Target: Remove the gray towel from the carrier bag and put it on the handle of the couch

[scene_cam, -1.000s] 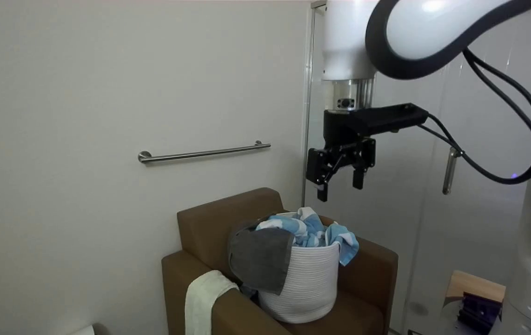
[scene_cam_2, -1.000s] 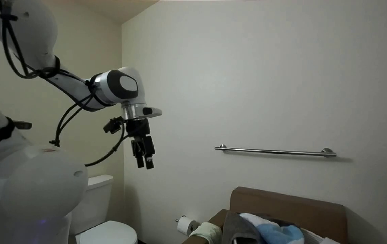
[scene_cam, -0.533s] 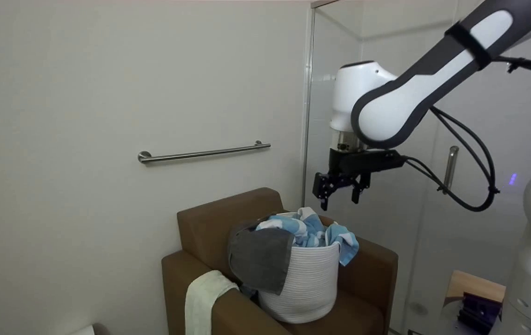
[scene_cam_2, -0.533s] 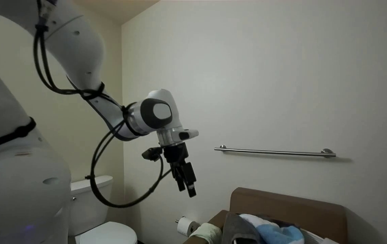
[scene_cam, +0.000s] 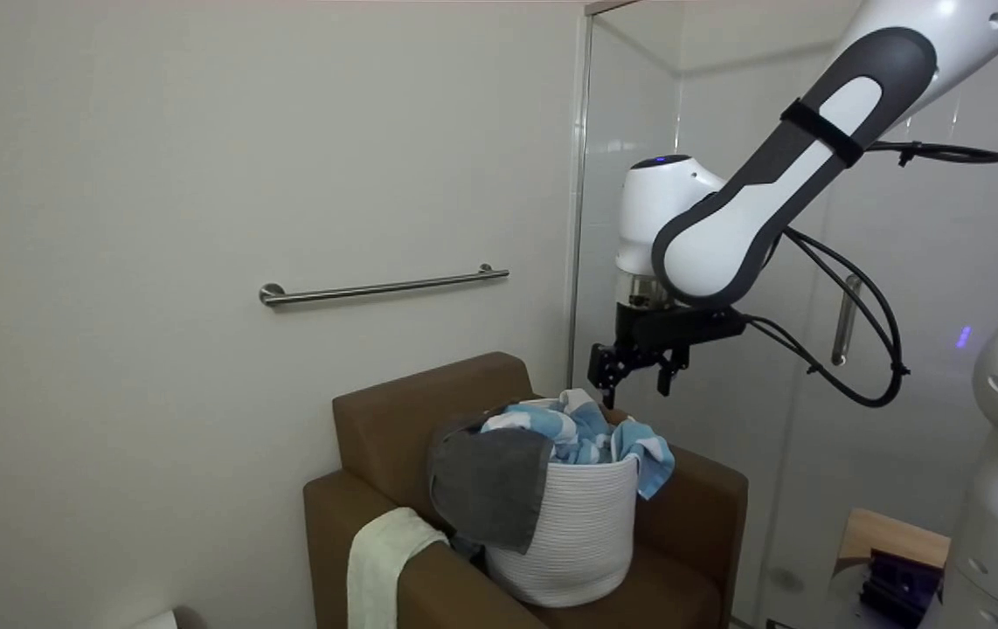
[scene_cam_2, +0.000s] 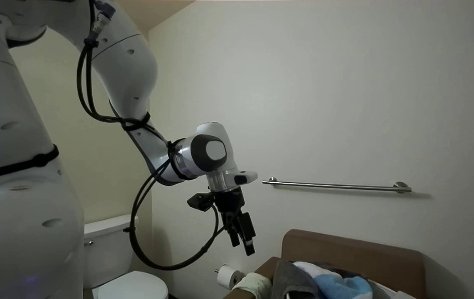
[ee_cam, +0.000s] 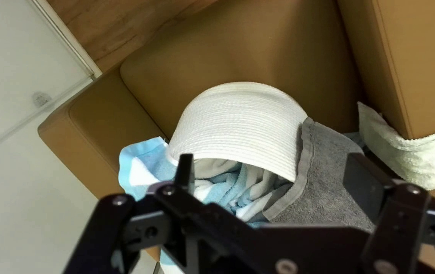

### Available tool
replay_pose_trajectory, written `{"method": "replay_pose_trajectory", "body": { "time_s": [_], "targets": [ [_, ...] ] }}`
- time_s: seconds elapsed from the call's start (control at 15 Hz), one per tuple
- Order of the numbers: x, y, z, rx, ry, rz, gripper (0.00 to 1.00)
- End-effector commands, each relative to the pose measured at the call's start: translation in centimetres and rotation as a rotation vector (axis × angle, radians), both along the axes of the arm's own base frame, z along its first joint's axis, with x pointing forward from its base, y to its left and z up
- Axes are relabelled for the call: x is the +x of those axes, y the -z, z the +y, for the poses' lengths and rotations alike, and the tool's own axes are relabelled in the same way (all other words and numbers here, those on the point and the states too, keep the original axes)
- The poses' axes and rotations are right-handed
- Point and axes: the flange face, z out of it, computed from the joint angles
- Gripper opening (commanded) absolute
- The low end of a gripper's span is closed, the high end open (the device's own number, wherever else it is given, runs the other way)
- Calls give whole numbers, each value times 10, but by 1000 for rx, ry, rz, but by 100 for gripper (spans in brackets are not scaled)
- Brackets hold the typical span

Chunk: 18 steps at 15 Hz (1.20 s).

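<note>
The gray towel (scene_cam: 490, 489) hangs over the rim of the white carrier bag (scene_cam: 586, 533), partly inside it. The towel also shows in the wrist view (ee_cam: 324, 179) and in an exterior view (scene_cam_2: 293, 278). The bag stands on the seat of the brown couch (scene_cam: 429, 402) and shows in the wrist view (ee_cam: 236, 125). One couch handle (scene_cam: 464, 581) has a pale cream cloth over it; the other handle (scene_cam: 713, 489) is behind the bag. My gripper (scene_cam: 637, 393) is open and empty above the bag, apart from the cloths. It also shows in an exterior view (scene_cam_2: 242, 248) and the wrist view (ee_cam: 272, 163).
Light blue and white cloths (scene_cam: 586, 437) fill the bag and hang over its rim. The cream cloth (scene_cam: 385, 559) drapes over the armrest. A metal grab bar (scene_cam: 385, 286) is on the wall. A glass shower door with a handle (scene_cam: 847, 323) stands behind. A toilet (scene_cam_2: 131, 286) is nearby.
My arm has moved forward and down toward the couch, bringing the gripper lower and closer to the bag. The gripper stays open. The towel, bag and cloths have not moved.
</note>
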Motion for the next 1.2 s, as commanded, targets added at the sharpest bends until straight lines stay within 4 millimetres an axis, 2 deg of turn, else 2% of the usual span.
{"method": "replay_pose_trajectory", "body": {
  "time_s": [0.0,0.13,0.4,0.53,0.8,0.87,0.93,1.0,1.13],
  "targets": [
    [7,-4,-2,-13,3,-10,100],
    [38,-10,-9,-31,19,-54,100],
    [107,5,-13,-127,72,-111,100],
    [133,30,-13,-175,78,-82,100],
    [173,111,-8,-120,31,56,100],
    [181,127,-11,-122,33,69,100],
    [160,98,-6,-121,50,29,100],
    [166,114,-5,-119,51,43,100],
    [169,118,-4,-126,49,44,100]
  ]
}}
